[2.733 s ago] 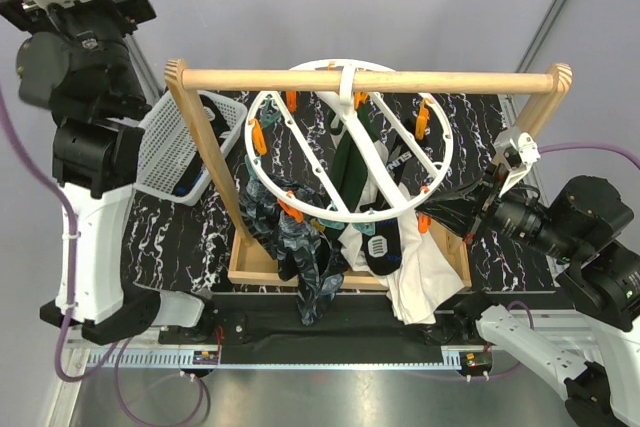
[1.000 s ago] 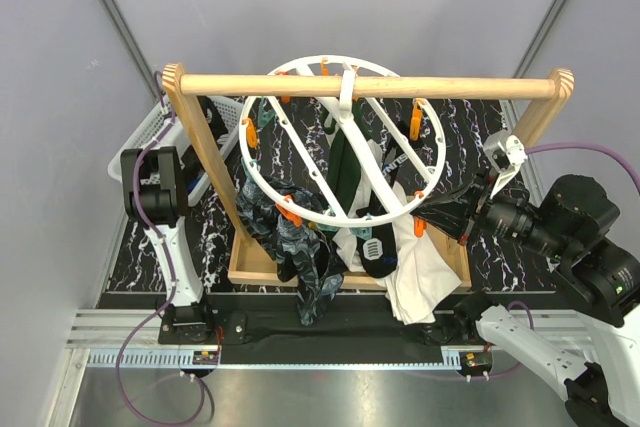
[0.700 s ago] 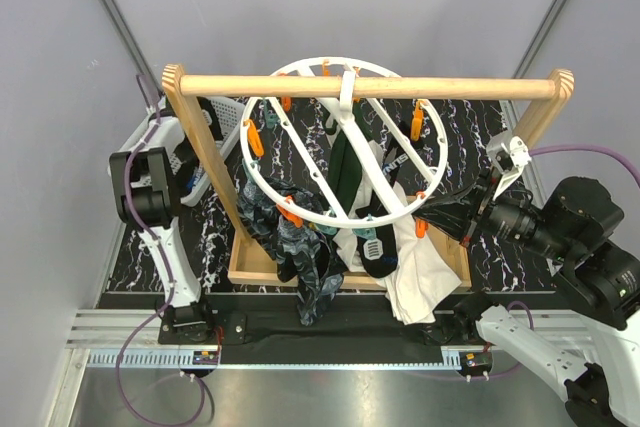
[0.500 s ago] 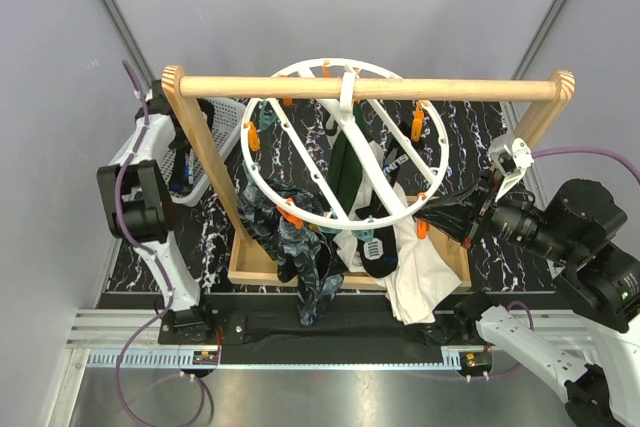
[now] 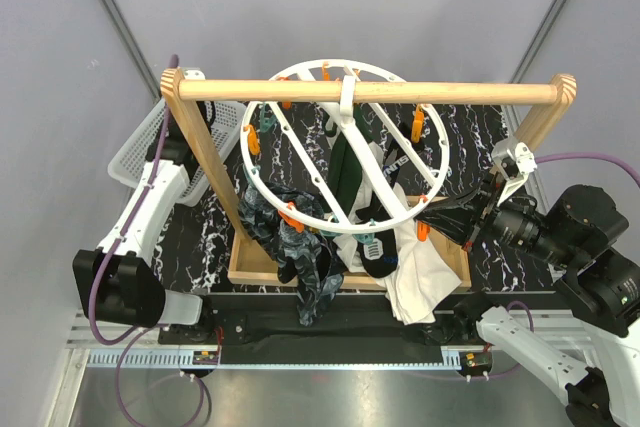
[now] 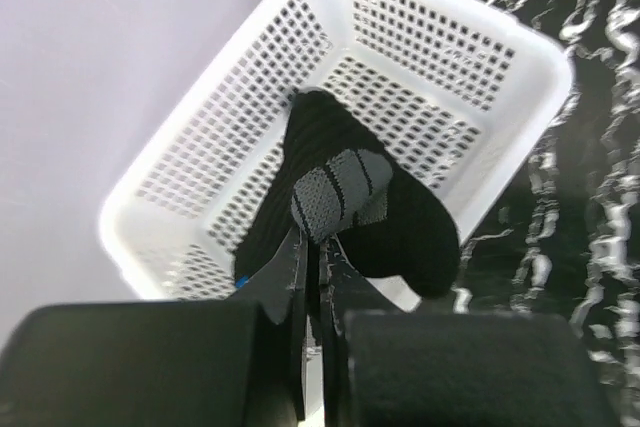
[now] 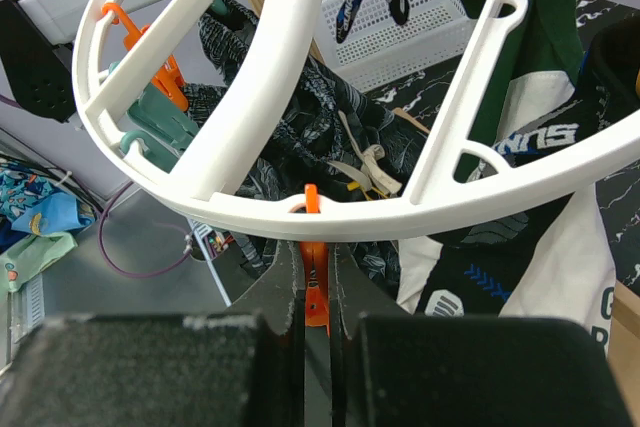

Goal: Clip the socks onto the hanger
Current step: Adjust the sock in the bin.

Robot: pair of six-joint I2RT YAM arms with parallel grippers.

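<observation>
Pinching sock (image 6: 335, 192) in left jaws, over basket (image 6: 200, 147)

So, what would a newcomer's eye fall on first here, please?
The big white ring hanger hangs from the wooden rail at centre, dark socks dangling beneath. At left, the left gripper pinches a black-and-grey sock above the white mesh basket; the right gripper clamps an orange peg on the ring's rim.

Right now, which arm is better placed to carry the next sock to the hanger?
Left. The left hand is shut on a black-and-grey sock over the white basket. The right hand is occupied, pinching an orange peg at the rim of the hanger.
</observation>
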